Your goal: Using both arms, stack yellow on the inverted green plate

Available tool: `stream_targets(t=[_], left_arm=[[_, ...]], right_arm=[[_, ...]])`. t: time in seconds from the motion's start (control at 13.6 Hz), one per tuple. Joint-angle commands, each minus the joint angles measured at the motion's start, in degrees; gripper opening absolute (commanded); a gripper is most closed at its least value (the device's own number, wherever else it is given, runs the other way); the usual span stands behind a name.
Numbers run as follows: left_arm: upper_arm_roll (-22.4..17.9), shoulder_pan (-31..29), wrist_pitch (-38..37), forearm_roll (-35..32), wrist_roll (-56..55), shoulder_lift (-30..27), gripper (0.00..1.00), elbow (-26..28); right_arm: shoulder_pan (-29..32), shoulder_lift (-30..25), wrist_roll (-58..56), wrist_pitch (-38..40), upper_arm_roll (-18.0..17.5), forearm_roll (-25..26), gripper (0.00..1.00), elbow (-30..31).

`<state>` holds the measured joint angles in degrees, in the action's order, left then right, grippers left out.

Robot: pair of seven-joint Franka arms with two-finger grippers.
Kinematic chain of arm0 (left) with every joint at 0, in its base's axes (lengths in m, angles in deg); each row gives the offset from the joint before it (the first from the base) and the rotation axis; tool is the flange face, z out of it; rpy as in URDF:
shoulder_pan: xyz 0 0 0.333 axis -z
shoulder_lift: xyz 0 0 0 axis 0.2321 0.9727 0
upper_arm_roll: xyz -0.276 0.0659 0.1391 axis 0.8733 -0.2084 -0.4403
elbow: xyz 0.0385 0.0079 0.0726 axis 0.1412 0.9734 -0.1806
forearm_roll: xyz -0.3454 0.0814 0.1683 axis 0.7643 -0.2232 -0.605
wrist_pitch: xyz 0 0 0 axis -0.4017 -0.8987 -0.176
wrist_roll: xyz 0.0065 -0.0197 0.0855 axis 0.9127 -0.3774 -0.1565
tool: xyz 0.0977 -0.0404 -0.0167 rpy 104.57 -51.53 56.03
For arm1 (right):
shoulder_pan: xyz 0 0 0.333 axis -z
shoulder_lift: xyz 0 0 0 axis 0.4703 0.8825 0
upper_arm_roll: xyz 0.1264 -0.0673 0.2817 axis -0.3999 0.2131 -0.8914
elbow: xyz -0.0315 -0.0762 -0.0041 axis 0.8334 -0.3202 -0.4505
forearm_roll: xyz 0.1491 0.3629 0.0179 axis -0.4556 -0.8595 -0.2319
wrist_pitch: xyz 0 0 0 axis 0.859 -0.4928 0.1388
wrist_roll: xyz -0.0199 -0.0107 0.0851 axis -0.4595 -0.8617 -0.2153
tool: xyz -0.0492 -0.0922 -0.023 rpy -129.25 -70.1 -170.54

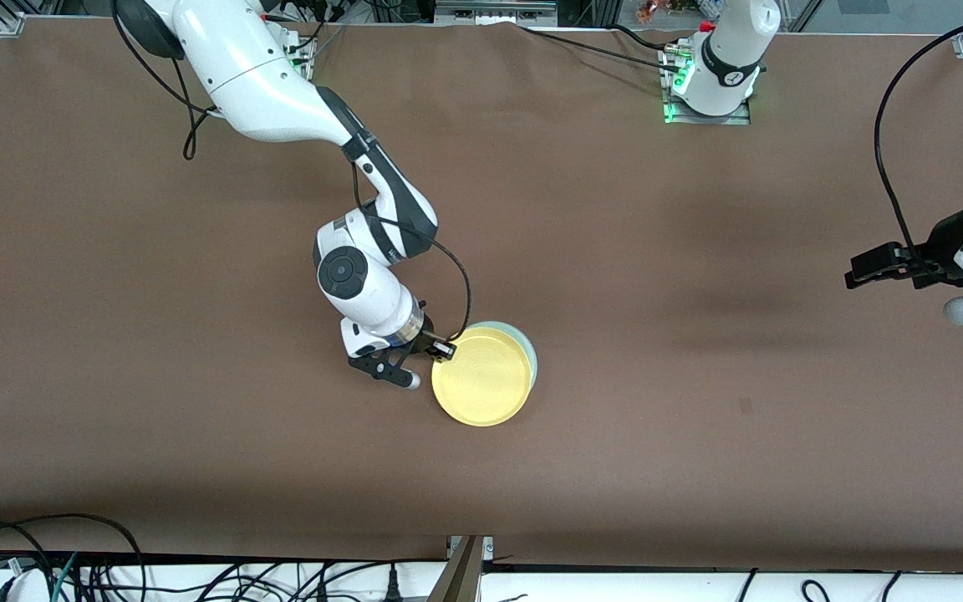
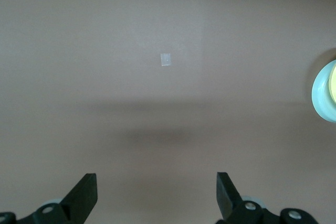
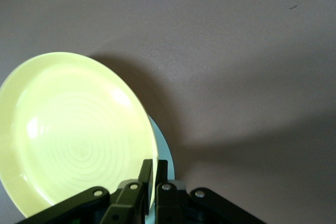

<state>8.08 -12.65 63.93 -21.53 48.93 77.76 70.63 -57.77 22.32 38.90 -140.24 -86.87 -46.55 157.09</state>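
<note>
The yellow plate [image 1: 481,376] is held tilted over the pale green plate [image 1: 529,349], which lies on the table and shows only as a thin crescent past the yellow rim. My right gripper [image 1: 440,349] is shut on the yellow plate's rim at the side toward the right arm's end. In the right wrist view the yellow plate [image 3: 73,129] is at the left of the frame with the green plate's edge [image 3: 164,150] under it, and the right gripper [image 3: 155,169] pinches the rim. My left gripper [image 1: 853,276] waits open and empty at the left arm's end; in its own view the left gripper [image 2: 156,192] is over bare table.
The brown table [image 1: 699,251] holds a small pale tag [image 1: 746,405], also in the left wrist view [image 2: 166,59]. The plates' edge [image 2: 325,93] shows at that view's border. Cables run along the table edge nearest the camera.
</note>
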Motion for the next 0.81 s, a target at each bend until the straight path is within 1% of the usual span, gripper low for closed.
stream_targets(t=[0.0,0.15,0.22,0.37,0.51,0.66,0.73], left_arm=[[0.0,0.2,-0.5,0.0,-0.6,0.1,1.00,-0.6],[0.0,0.2,-0.5,0.0,-0.6,0.1,1.00,-0.7],[0.0,0.2,-0.5,0.0,-0.5,0.1,1.00,-0.6],[0.0,0.1,-0.5,0.0,-0.6,0.1,1.00,-0.6],[0.0,0.1,-0.5,0.0,-0.6,0.1,1.00,-0.6],[0.0,0.1,-0.5,0.0,-0.6,0.1,1.00,-0.6],[0.0,0.1,-0.5,0.0,-0.6,0.1,1.00,-0.6]], right_arm=[[-1.7,-0.2,0.6,1.3,0.2,-0.2,1.00,-0.9],[-1.8,-2.0,0.5,2.1,0.7,0.4,1.00,-0.8],[-1.5,-3.5,0.2,4.4,1.4,0.4,1.00,-0.9],[-1.5,-7.8,-0.3,10.8,4.9,0.4,1.00,-1.1],[-1.4,-11.0,-2.6,17.8,10.2,0.5,1.00,-1.1],[-1.3,-13.7,-9.1,23.1,15.2,0.4,1.00,-1.1],[-1.3,-14.7,-12.8,25.4,18.3,0.3,1.00,-1.1]])
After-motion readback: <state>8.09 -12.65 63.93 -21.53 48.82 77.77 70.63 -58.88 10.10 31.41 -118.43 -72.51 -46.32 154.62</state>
